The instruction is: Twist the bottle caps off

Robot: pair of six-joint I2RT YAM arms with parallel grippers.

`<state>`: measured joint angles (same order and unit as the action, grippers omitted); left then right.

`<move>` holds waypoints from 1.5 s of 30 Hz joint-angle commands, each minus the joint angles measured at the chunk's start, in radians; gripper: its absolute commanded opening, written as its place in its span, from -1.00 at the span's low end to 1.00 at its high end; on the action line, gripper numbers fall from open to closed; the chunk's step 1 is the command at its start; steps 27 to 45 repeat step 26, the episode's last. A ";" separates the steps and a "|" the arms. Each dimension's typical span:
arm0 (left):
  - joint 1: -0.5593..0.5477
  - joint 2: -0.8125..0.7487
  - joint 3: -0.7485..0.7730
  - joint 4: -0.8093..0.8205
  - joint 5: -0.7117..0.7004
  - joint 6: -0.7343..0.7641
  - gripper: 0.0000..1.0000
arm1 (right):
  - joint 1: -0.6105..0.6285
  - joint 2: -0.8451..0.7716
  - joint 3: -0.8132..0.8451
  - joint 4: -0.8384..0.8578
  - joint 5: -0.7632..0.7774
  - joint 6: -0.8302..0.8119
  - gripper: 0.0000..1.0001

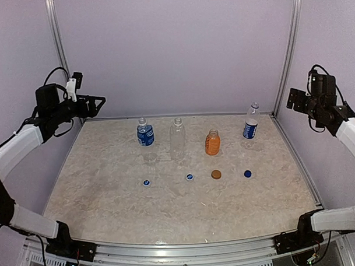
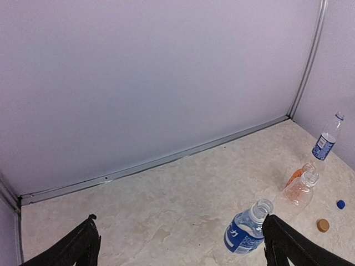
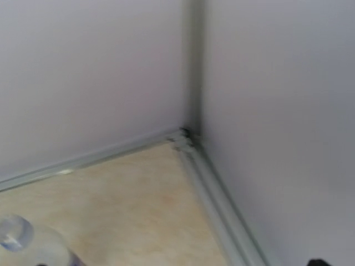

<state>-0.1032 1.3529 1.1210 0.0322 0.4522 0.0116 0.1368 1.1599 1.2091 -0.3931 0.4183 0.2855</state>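
Four caps lie loose on the worktop point(image 1: 169, 218), in a row across its middle: the left blue cap point(image 1: 146, 182), the second blue cap point(image 1: 189, 177), the orange-brown cap point(image 1: 215, 174) and the right blue cap point(image 1: 248, 174). Behind them, nearer the far edge, four bottles stand upright, each apart from its cap: the left blue-labelled bottle point(image 1: 145, 135), the tall clear bottle point(image 1: 177, 140), the orange bottle point(image 1: 212, 143) and the right blue-labelled bottle point(image 1: 250, 123).

Your left claw point(image 2: 180, 219) hangs raised by the far left corner, its fingers point(image 2: 83, 244) spread wide with nothing between them. Your right claw point(image 1: 292, 98) is raised by the far right corner. Its own view shows wall, worktop corner and a bottle at the lower left, with nothing in the grip, so take it as wide open and empty.

To my eye the unscrewing looks finished, and what remains is the check. The two left bottles show open mouths. The orange bottle's neck is partly hidden, and the top of the right blue-labelled bottle is too small to read. Confirm those two before you call it done. If one needs more work, steady its body with one claw and bring the other straight down over the neck. Keep clear of the neighbouring bottles, because these probably tip easily.
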 commanded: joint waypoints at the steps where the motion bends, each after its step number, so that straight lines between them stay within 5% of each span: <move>1: 0.148 -0.170 -0.128 -0.141 -0.087 -0.070 0.98 | -0.079 -0.214 -0.170 -0.108 -0.050 0.045 0.99; 8: 0.281 -0.562 -0.536 -0.058 -0.124 -0.085 0.98 | -0.101 -0.570 -0.564 0.023 -0.477 0.173 0.99; 14: 0.320 -0.809 -0.699 -0.068 -0.088 -0.164 0.97 | -0.102 -0.879 -0.731 -0.010 -0.414 0.308 0.99; 22: 0.348 -0.853 -0.771 -0.018 0.010 -0.212 0.98 | -0.101 -1.120 -0.821 -0.080 -0.313 0.420 0.99; 45: 0.351 -0.843 -0.796 0.009 0.059 -0.212 0.97 | -0.101 -1.145 -0.814 -0.083 -0.281 0.416 0.99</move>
